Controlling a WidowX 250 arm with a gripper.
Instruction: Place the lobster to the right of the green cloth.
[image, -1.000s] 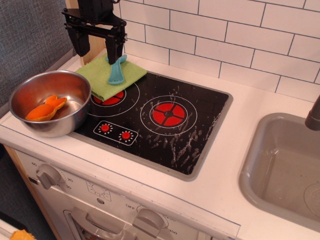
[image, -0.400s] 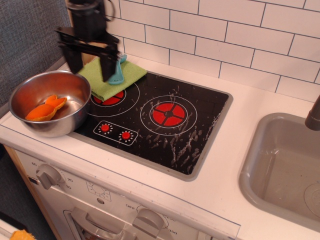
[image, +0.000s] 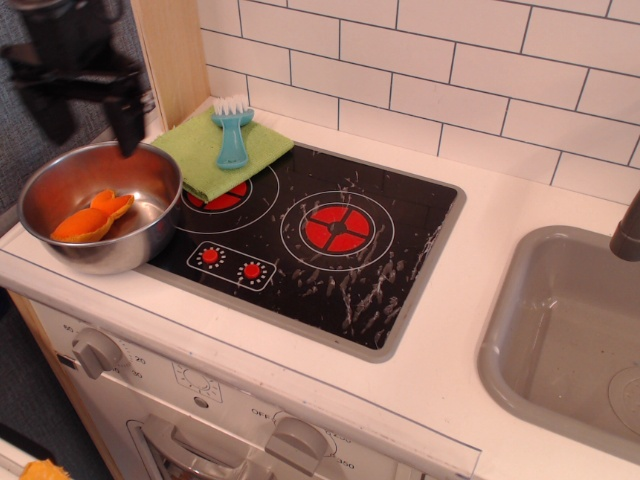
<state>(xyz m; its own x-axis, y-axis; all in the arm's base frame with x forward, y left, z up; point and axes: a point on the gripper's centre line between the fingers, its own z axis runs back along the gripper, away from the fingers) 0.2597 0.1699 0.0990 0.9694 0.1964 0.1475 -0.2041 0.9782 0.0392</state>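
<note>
The gripper (image: 85, 115) hangs blurred above the back rim of the bowl (image: 60, 170), fingers spread with nothing between them. Below, the lobster (image: 92, 217) lies flat inside the bowl, against its left wall. The main risk is the descent: a finger could strike the steel rim and shove the bowl, or pads could slide off the thin toy against the curved wall. The cloth (image: 205, 160) carries a brush (image: 232, 135), and a low carry over it could knock the brush onto the stove (image: 330, 260).

Bright, even light (soft shadows); the hand (image: 88, 115) is motion-blurred.
</note>
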